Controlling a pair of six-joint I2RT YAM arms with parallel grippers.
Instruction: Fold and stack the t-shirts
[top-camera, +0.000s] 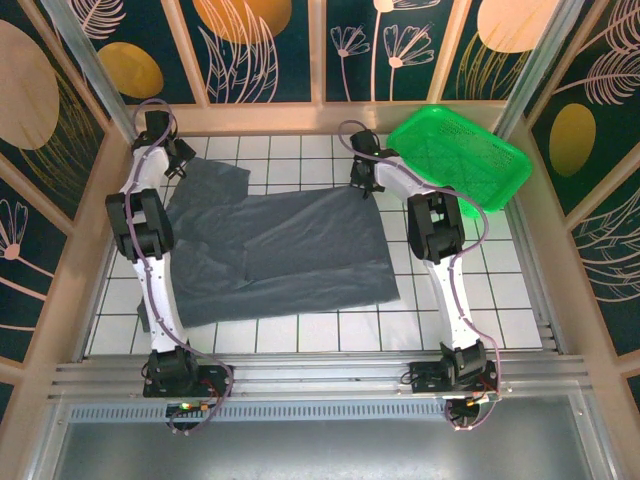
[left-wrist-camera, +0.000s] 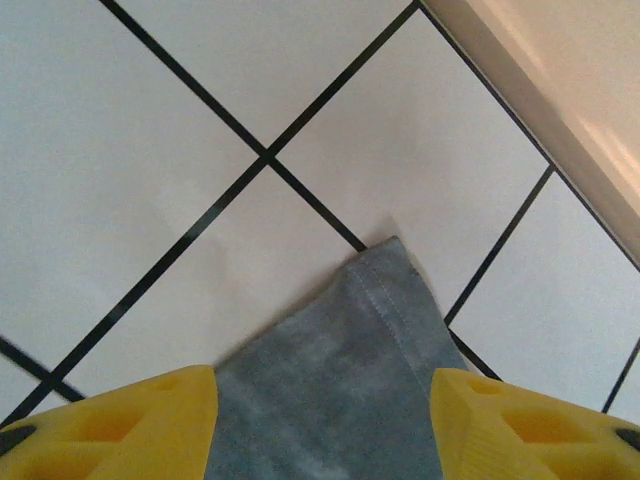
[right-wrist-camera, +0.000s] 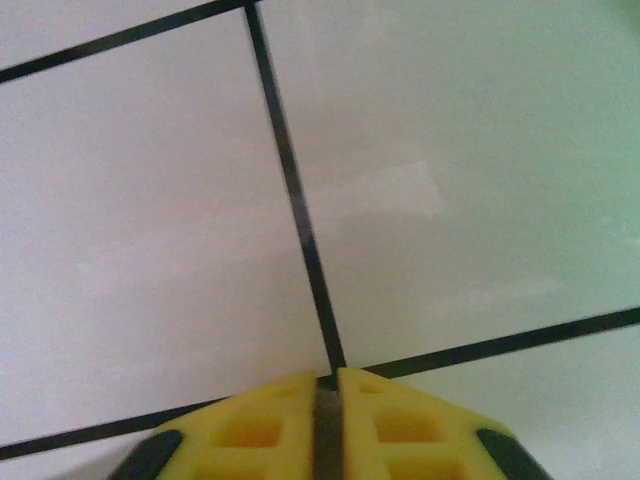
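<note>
Garment under inspection: one plain dark slate-grey soft cloth t-shirt (top-camera: 290, 255), laid spread and largely flat on the white tiled table (top-camera: 450, 310). In the top view it is found at centre, extending toward 9 o'clock, with one sleeve reaching toward 11 o'clock.

The left gripper (top-camera: 180, 160) is positioned at that 11 o'clock sleeve. In the left wrist view its yellow fingers (left-wrist-camera: 150, 420) are seen spread wide, and a stitched corner of the cloth (left-wrist-camera: 380, 300) lies on the tile between them, untouched by either finger.

The right gripper (top-camera: 358, 178) is placed at the shirt's 1 o'clock corner. In the right wrist view its yellow fingers (right-wrist-camera: 260, 425) are pressed together, with a thin dark strip between them; whether cloth is pinched there cannot be told.

A green perforated plastic basket (top-camera: 500, 165) is noted at 2 o'clock, tilted over the table's corner, apart from the shirt.
</note>
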